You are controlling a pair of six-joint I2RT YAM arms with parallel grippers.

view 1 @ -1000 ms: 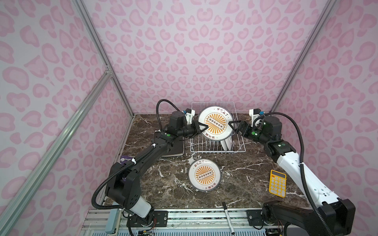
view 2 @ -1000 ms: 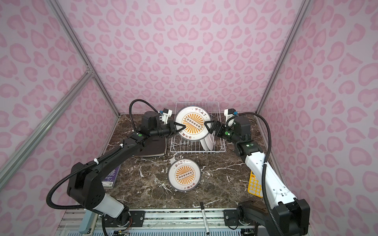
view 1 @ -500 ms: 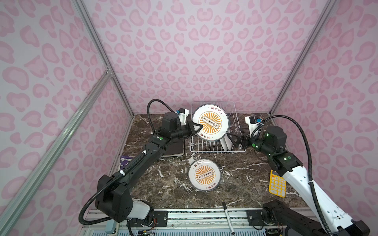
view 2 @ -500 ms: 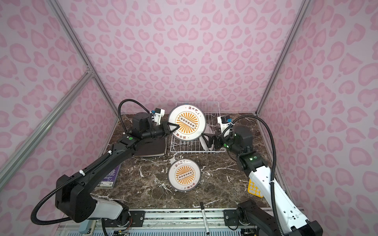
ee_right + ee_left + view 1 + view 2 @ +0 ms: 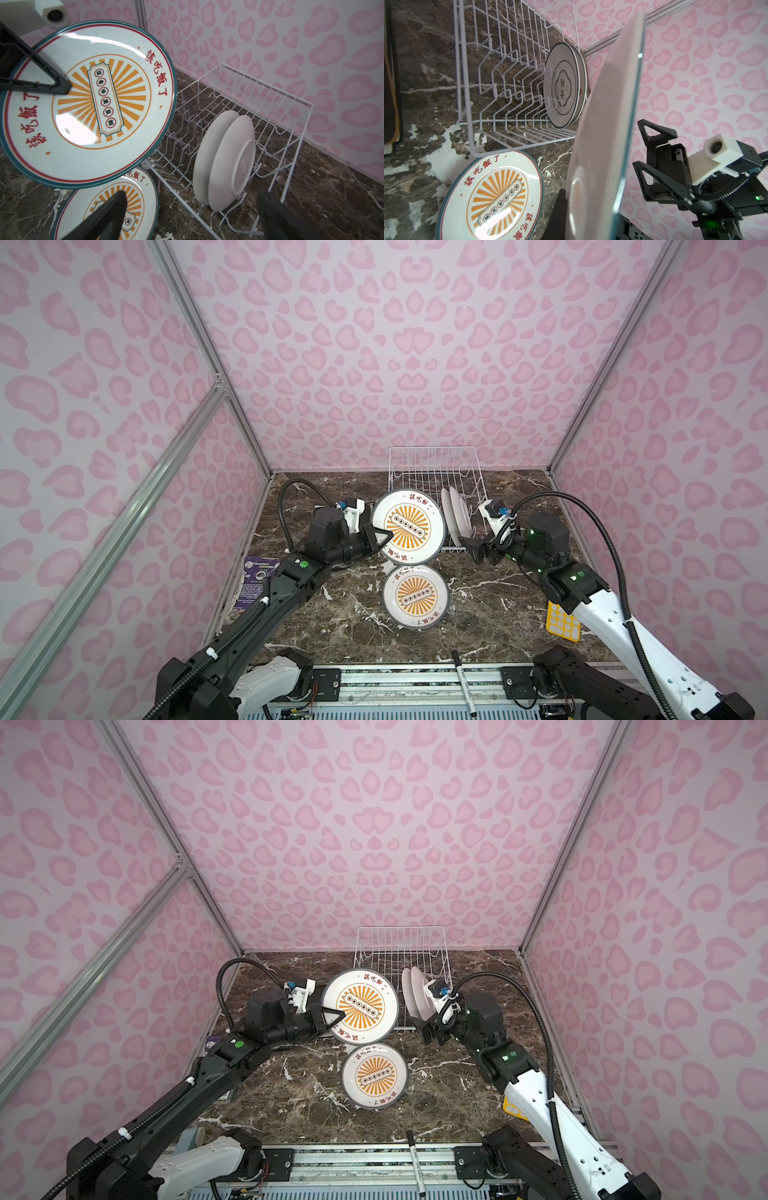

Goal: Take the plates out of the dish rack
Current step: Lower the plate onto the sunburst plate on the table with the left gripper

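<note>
One sunburst plate (image 5: 415, 598) flat on dark marble tabletop (image 5: 332, 626), pink-spotted walls (image 5: 415, 344) around.

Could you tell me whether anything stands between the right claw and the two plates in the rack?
Only the rack's edge does. The right claw hangs open just outside the white wire dish rack, facing the two round white-backed plates; only the rack's low rim lies between. The lifted orange sunburst plate hangs aside.

We count four round plates. Two show orange sunburst faces: raised plate (image 5: 409, 531), flat plate (image 5: 415, 596). Two show plain white backs: left rack plate (image 5: 445, 506), right rack plate (image 5: 460, 518). One dish rack (image 5: 432, 466), one yellow calculator (image 5: 563, 624), one marker (image 5: 464, 682), one purple leaflet (image 5: 255, 580).
</note>
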